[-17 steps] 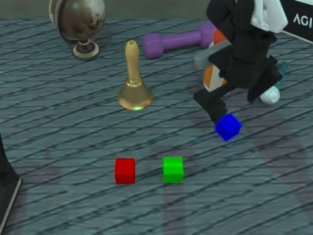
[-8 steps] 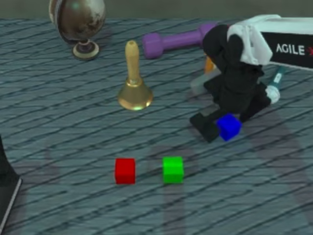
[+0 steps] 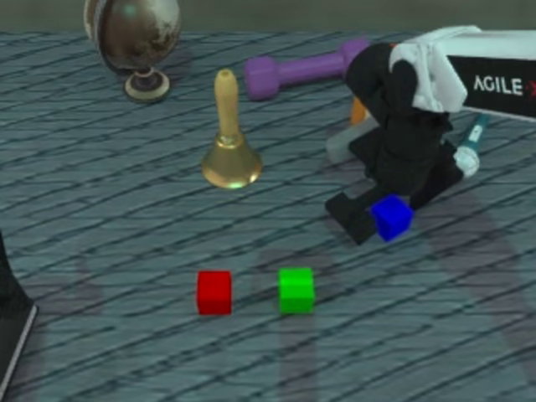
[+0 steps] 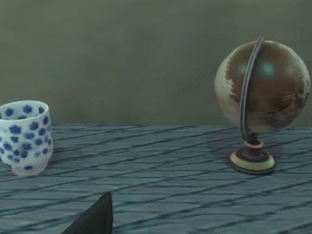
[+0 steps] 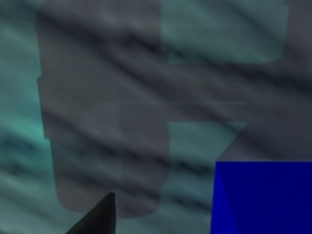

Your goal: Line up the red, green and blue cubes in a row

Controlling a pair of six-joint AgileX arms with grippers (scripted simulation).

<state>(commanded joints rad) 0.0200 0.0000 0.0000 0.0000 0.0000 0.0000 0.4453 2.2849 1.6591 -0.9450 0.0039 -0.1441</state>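
Observation:
The red cube (image 3: 214, 291) and green cube (image 3: 296, 290) sit side by side near the front of the table, a cube's width apart. The blue cube (image 3: 391, 216) rests farther back and to the right, also filling a corner of the right wrist view as the blue cube (image 5: 263, 197). My right gripper (image 3: 388, 207) is down at the table, open, with one black finger (image 3: 352, 215) left of the blue cube and the other behind it. A gap shows between the fingertip (image 5: 100, 217) and the cube. My left arm (image 3: 10, 314) is parked at the left edge.
A brass bell (image 3: 230, 138) stands behind the red cube. A globe (image 3: 134, 38) is at the back left, a purple dumbbell (image 3: 301, 69) at the back. Objects lie partly hidden behind the right arm. A blue-patterned cup (image 4: 24, 136) shows in the left wrist view.
The right arm swung down and lowered its open gripper around the blue cube one second ago, then barely moved. All three cubes stayed in place.

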